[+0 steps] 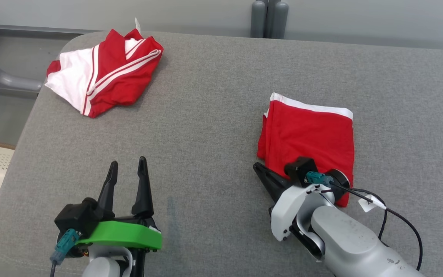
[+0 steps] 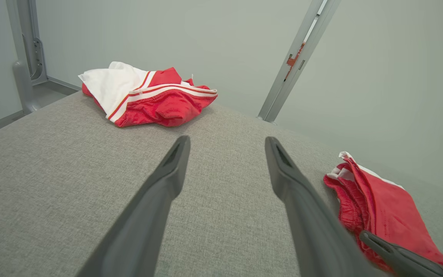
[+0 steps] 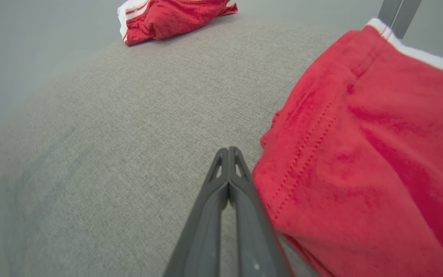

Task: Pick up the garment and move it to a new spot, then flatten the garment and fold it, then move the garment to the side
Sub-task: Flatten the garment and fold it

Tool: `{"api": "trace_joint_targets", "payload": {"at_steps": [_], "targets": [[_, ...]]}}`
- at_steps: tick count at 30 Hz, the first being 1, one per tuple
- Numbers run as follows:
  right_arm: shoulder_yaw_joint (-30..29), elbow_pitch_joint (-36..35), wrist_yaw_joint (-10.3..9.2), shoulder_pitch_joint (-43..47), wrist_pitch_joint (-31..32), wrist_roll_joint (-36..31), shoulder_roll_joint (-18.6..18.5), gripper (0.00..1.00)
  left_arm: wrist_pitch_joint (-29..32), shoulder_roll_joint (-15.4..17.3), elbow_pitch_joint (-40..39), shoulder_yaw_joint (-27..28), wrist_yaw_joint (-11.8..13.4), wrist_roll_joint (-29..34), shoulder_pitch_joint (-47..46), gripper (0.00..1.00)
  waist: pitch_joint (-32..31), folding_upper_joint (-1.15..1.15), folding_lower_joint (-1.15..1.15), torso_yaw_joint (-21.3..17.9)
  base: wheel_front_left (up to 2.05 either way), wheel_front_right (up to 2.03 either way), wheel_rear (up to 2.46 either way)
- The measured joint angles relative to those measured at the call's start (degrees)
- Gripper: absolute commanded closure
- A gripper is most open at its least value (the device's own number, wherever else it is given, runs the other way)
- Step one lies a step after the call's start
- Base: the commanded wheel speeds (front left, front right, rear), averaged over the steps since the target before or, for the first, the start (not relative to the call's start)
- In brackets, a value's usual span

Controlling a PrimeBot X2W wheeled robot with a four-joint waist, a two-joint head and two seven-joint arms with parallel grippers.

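Garment (image 1: 308, 134) lies folded into a neat red rectangle on the right half of the table (image 1: 214, 115), its white waistband at the far edge. I judge the flattening and folding done, which leaves the move to the side as the step in hand.

My right gripper (image 3: 228, 154) is closed tight, finger against finger, with no cloth between them. The tips sit low on the table just beside the garment's near-left corner. My left gripper (image 1: 127, 161) hangs fully open and empty over bare table at the near left, well apart from the garment. A second garment (image 1: 106, 73), red and white, lies crumpled at the far left corner.

With the fingers shut and alongside the edge, I read this as a setup for either a push or a slide underneath. A push needs low, flat contact against the stacked edge, or the top layer will ride up and the fold will open. If I pinch instead, I have to open first and take every layer at once.
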Motion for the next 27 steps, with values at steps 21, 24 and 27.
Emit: {"api": "trace_joint_targets", "payload": {"at_steps": [21, 24, 27], "targets": [[-25.3, -22.5, 0.00, 9.8, 0.0, -9.9, -0.7, 0.00, 0.0, 0.0, 1.4, 1.8, -1.0, 4.0, -1.8, 0.00, -1.8, 0.00, 0.00, -5.5, 0.00, 0.00, 0.00], [-29.3, -25.1, 0.00, 12.8, 0.0, -11.6, -0.2, 0.00, 0.0, 0.0, 1.8, 1.9, -1.1, 4.1, -1.7, 0.00, -2.3, 0.00, 0.00, -6.5, 0.00, 0.00, 0.00], [-32.7, -27.4, 0.00, 16.1, 0.0, -12.7, 0.2, 0.00, 0.0, 0.0, 1.8, 2.4, -1.1, 4.8, -0.9, 0.00, -2.9, 0.00, 0.00, -7.5, 0.00, 0.00, 0.00]]}}
